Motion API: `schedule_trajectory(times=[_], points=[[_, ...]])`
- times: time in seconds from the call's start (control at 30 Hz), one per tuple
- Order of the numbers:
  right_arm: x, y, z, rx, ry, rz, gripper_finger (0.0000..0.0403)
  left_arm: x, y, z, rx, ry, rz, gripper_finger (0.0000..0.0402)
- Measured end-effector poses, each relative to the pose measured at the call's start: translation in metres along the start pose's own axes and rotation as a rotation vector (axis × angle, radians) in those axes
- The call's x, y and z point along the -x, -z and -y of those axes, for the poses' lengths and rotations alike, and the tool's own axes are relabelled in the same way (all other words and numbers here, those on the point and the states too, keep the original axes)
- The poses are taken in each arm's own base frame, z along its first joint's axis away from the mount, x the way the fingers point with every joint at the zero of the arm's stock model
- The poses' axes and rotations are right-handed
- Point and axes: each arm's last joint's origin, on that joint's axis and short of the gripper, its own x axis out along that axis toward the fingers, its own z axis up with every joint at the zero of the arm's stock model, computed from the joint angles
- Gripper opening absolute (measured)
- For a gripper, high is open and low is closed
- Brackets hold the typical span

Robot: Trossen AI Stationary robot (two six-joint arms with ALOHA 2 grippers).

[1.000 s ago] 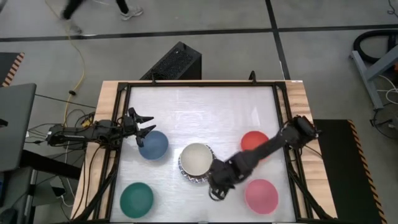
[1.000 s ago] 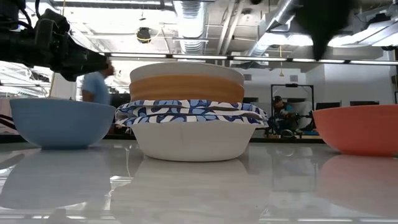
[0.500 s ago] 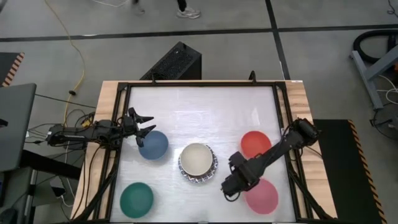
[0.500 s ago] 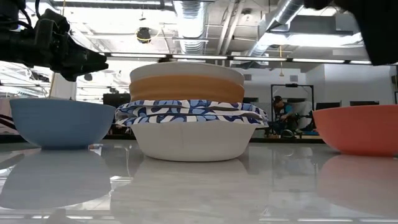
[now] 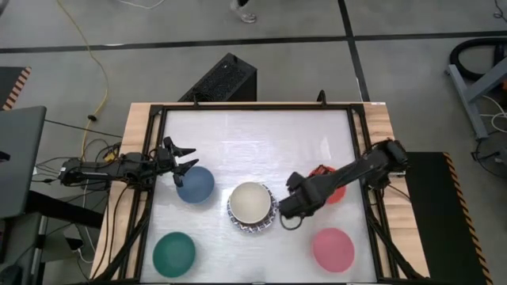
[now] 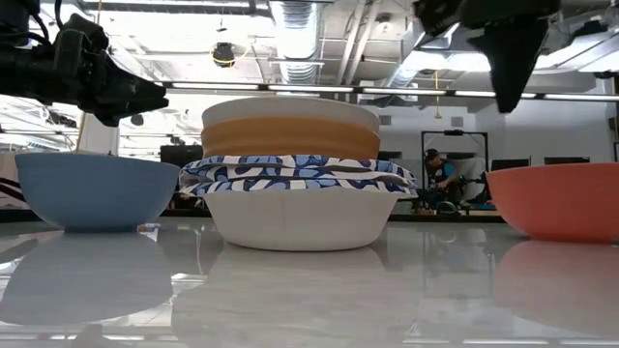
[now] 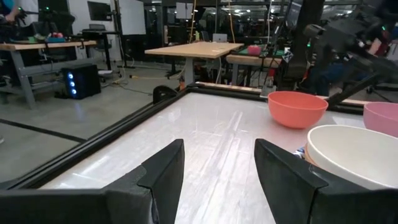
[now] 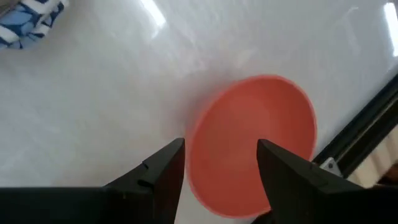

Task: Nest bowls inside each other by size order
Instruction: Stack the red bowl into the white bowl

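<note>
Stack (image 5: 252, 207) at table centre: cream bowl (image 5: 250, 201) uppermost, orange band beneath, blue-and-white patterned bowls (image 6: 295, 174) under that, all nested.

Loose, well apart: slate-blue bowl (image 5: 195, 184), dark green bowl (image 5: 174, 252), pink bowl (image 5: 333, 248), red bowl (image 8: 252, 143).

Right gripper (image 5: 287, 215): raised just beside stack, fingers spread, empty; red bowl directly below its wrist camera. Step in hand, judged: choosing next bowl to fetch. Next move calls for descent onto one rim wall and a pinch.

Left gripper (image 5: 184, 157): waiting at slate-blue bowl's edge, spread, empty.

Surface: glossy white table (image 5: 261, 142), black frame, wooden edging.

Room: workshop, benches, exposed ceiling ducts, seated person (image 6: 440, 176) far behind.
</note>
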Motion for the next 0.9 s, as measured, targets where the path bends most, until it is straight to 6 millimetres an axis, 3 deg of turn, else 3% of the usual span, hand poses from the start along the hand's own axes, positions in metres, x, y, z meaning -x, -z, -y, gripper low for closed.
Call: schedule_trajectory(times=[0.2, 0.43, 0.57, 0.9], points=[[0.012, 0.035, 0.039, -0.199, -0.139, 0.218, 0.0219, 0.000, 0.000, 0.000, 0.000, 0.000, 0.000, 0.0185], [-0.018, 0.066, 0.057, -0.393, -0.241, 0.210, 0.0219, 0.000, 0.000, 0.000, 0.000, 0.000, 0.000, 0.0185], [-0.036, 0.066, 0.050, -0.341, -0.249, 0.170, 0.0219, 0.000, 0.000, 0.000, 0.000, 0.000, 0.000, 0.0185], [-0.057, 0.049, 0.036, -0.224, -0.180, 0.123, 0.0219, 0.000, 0.000, 0.000, 0.000, 0.000, 0.000, 0.0185]])
